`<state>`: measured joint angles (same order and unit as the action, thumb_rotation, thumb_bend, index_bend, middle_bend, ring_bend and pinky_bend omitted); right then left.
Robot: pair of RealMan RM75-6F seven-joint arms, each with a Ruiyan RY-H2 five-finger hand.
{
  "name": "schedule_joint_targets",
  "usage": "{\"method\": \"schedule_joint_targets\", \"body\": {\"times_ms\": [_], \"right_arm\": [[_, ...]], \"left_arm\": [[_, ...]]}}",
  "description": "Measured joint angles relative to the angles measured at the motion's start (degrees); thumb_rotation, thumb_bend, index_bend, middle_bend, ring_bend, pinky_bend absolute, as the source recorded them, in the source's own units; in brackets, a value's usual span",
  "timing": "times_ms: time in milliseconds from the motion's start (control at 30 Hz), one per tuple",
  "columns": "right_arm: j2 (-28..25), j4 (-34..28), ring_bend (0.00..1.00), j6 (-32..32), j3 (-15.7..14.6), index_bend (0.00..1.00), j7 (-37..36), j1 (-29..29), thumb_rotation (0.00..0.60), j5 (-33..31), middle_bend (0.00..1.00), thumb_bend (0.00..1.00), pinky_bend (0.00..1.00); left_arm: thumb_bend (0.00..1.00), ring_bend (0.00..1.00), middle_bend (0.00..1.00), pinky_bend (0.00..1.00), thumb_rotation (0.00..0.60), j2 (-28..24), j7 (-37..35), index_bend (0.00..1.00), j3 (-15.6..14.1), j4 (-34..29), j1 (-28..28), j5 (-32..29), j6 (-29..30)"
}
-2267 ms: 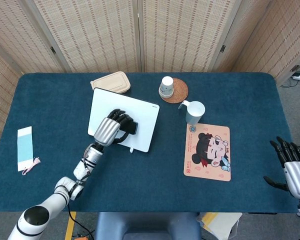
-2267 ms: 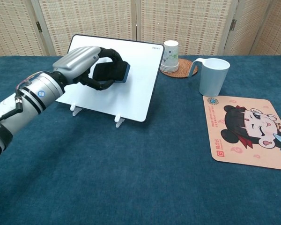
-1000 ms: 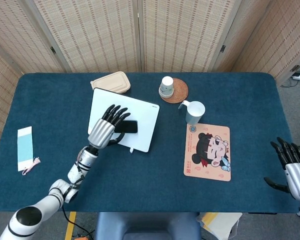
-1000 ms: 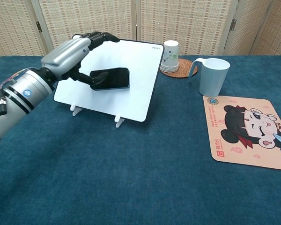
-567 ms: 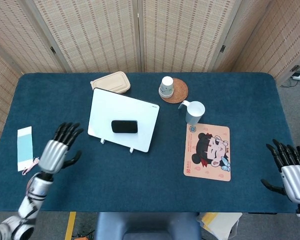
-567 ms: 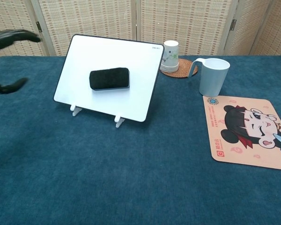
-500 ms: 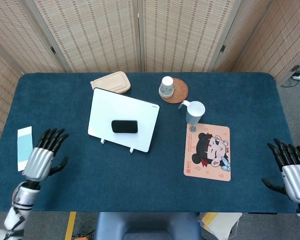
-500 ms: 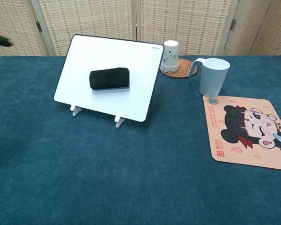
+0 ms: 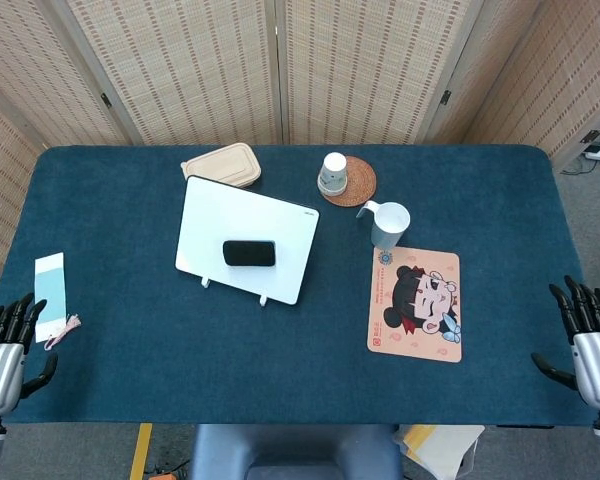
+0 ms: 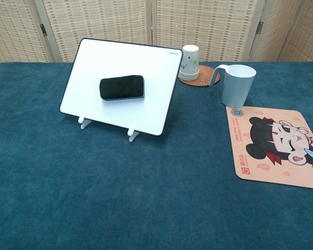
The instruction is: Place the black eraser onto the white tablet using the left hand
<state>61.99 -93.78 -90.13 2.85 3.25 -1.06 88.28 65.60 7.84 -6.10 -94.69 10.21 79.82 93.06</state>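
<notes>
- Two hands show in the head view, both at the near corners of the table (image 9: 130,330). The left hand (image 9: 0,355) sits at the lower left edge with its fingers spread and nothing in it. The right hand (image 9: 595,345) sits at the lower right edge, fingers likewise apart and empty.
- In the same view the black eraser (image 9: 249,253) lies on the middle of the white tablet (image 9: 220,215), well apart from either hand. A tan lidded box (image 9: 221,165) lies just behind the tablet. A paper cup (image 9: 333,172) stands on a round woven coaster (image 9: 360,185), and a white mug (image 9: 390,225) stands near the top edge of a cartoon mouse pad (image 9: 417,305). A pale blue card (image 9: 47,285) lies near the left edge, close to the left hand.
- From the chest view neither hand can be seen. The white tablet (image 10: 146,104) leans back on small white feet, and the black eraser (image 10: 122,87) rests flat against its face, about at the centre. To the right stand the paper cup (image 10: 190,61) on its coaster (image 10: 206,80), the white mug (image 10: 237,85), and the mouse pad (image 10: 274,148), all apart from the tablet.
</notes>
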Motion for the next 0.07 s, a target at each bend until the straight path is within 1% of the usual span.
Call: {"method": "schedule_joint_targets", "body": {"times_ms": [67], "right_arm": [[0.0, -0.1, 0.0, 0.1, -0.1, 0.0, 0.1, 0.0, 0.6, 0.3, 0.0, 0.2, 0.0]], "left_arm": [[0.42, 0.0, 0.01, 0.0, 0.6, -0.3, 0.2, 0.06, 0.4, -0.2, -0.2, 0.1, -0.9]]}}
